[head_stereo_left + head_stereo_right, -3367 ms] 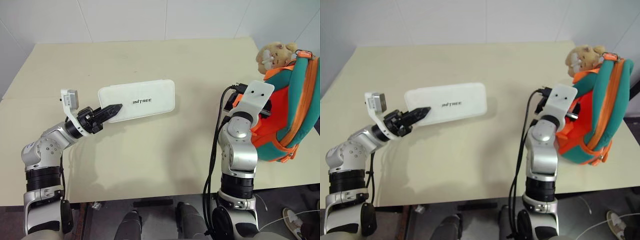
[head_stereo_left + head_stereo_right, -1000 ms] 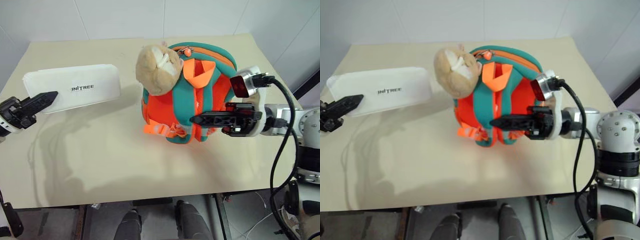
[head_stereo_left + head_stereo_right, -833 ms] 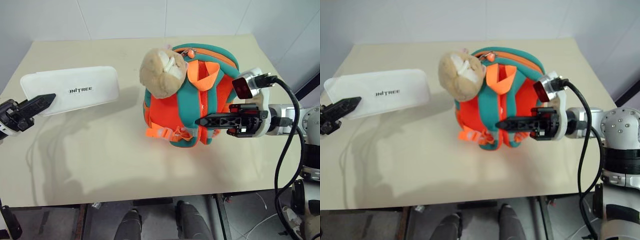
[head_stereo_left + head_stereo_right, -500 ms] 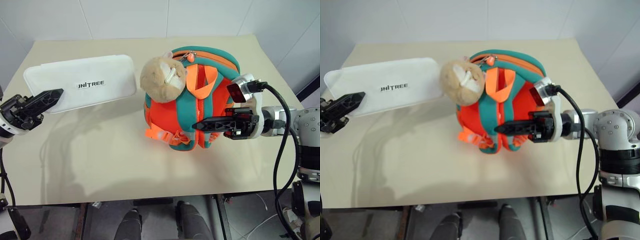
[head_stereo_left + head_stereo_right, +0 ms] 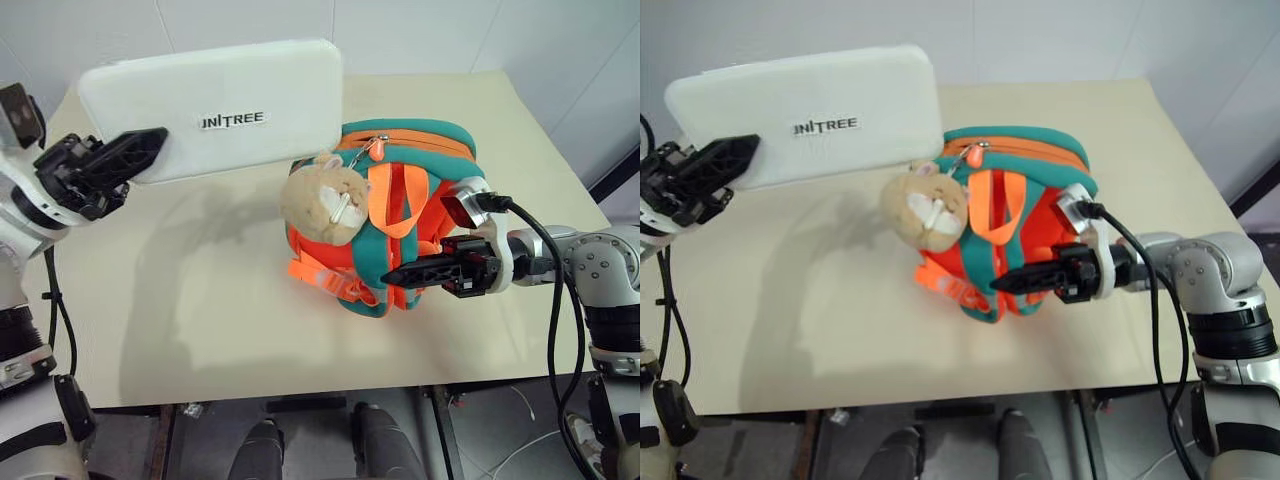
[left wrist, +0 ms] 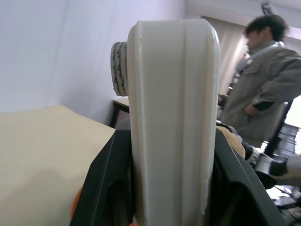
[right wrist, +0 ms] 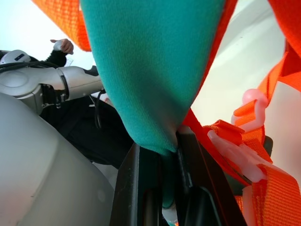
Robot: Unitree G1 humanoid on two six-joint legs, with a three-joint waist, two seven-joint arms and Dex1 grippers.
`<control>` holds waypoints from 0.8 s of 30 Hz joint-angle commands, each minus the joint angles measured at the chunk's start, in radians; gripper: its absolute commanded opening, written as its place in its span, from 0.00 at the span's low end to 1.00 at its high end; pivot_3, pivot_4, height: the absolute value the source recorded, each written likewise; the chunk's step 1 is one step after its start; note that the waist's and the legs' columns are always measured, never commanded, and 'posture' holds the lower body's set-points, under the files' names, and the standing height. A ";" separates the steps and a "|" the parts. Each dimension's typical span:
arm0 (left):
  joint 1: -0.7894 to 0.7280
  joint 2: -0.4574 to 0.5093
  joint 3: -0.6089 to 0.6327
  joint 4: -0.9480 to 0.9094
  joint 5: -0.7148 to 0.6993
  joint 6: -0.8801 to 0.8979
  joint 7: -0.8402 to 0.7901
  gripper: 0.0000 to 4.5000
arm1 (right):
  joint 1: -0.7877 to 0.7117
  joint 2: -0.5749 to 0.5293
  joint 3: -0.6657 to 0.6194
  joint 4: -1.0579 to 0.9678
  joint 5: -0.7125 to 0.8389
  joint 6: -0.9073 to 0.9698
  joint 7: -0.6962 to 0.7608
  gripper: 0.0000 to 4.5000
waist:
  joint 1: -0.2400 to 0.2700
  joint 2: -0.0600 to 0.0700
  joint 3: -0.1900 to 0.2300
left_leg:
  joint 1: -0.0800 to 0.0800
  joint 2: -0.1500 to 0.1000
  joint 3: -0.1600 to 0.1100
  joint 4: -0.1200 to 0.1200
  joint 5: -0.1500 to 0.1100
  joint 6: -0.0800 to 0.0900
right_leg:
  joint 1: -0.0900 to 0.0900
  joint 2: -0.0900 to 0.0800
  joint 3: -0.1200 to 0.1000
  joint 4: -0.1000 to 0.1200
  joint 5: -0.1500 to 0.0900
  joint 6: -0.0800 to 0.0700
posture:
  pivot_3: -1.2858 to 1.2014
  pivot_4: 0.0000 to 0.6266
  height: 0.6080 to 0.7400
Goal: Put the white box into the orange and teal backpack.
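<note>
Left eye view: left gripper (image 5: 135,150) clamps the white box (image 5: 215,105), lettered "UNITREE", at upper left; right gripper (image 5: 400,274) pinches the orange and teal backpack (image 5: 400,205) at centre. Left wrist view adds a person (image 6: 261,89). Right wrist view shows teal fabric between its fingers (image 7: 131,183).

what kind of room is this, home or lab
Most likely a lab or test room, not a home: a bare beige table against plain white walls, cables trailing on the floor, and a person standing by office-like furniture, watching.
</note>
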 commanded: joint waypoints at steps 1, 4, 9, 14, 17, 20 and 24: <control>-0.026 0.019 -0.036 -0.025 0.026 -0.030 -0.052 0.31 | -0.003 0.009 0.003 -0.025 -0.003 -0.005 0.016 0.00 | 0.000 0.000 0.000 | 0.000 0.000 0.000 0.000 0.000 0.000 | 0.000 0.000 0.000 0.000 0.000 0.000 | 0.52 0.24 1.00; -0.025 0.014 -0.079 -0.004 0.105 -0.113 -0.077 0.31 | 0.000 0.019 -0.004 -0.025 -0.007 -0.005 0.011 0.00 | 0.002 0.000 0.000 | 0.000 0.000 0.000 0.000 0.000 0.000 | 0.000 0.000 0.000 0.000 0.000 0.000 | 0.52 0.24 1.00; -0.069 -0.025 -0.116 0.043 0.240 -0.319 -0.062 0.31 | 0.008 0.029 -0.013 -0.035 -0.008 -0.001 0.005 0.00 | 0.010 0.000 0.000 | 0.000 0.000 0.000 0.004 0.000 0.000 | 0.001 0.000 0.000 0.002 0.000 0.000 | 0.52 0.24 1.00; -0.114 -0.012 -0.117 0.097 0.293 -0.406 -0.073 0.31 | 0.013 0.031 -0.016 -0.035 -0.010 -0.005 0.006 0.00 | 0.011 0.000 0.000 | 0.000 -0.001 0.000 0.006 0.000 0.000 | 0.002 0.000 0.000 0.003 0.001 0.001 | 0.52 0.24 1.00; -0.102 0.013 -0.141 0.098 0.315 -0.407 -0.112 0.31 | 0.013 0.032 -0.015 -0.032 -0.012 -0.010 0.005 0.00 | 0.010 0.000 0.000 | 0.000 -0.001 0.000 0.006 0.000 0.000 | 0.002 0.000 0.000 0.004 0.001 0.001 | 0.52 0.24 1.00; -0.082 0.041 -0.170 0.085 0.332 -0.392 -0.164 0.31 | 0.012 0.034 -0.015 -0.029 -0.013 -0.015 0.004 0.00 | 0.009 0.000 0.000 | 0.000 -0.001 0.000 0.006 0.000 0.000 | 0.002 0.000 0.000 0.004 0.001 0.001 | 0.52 0.24 1.00; -0.032 0.099 -0.243 0.059 0.380 -0.385 -0.255 0.31 | 0.012 0.038 -0.016 -0.028 -0.015 -0.019 0.000 0.00 | 0.004 0.000 0.000 | 0.000 -0.001 0.000 0.006 0.000 0.000 | 0.002 0.000 0.000 0.004 0.001 0.001 | 0.52 0.24 1.00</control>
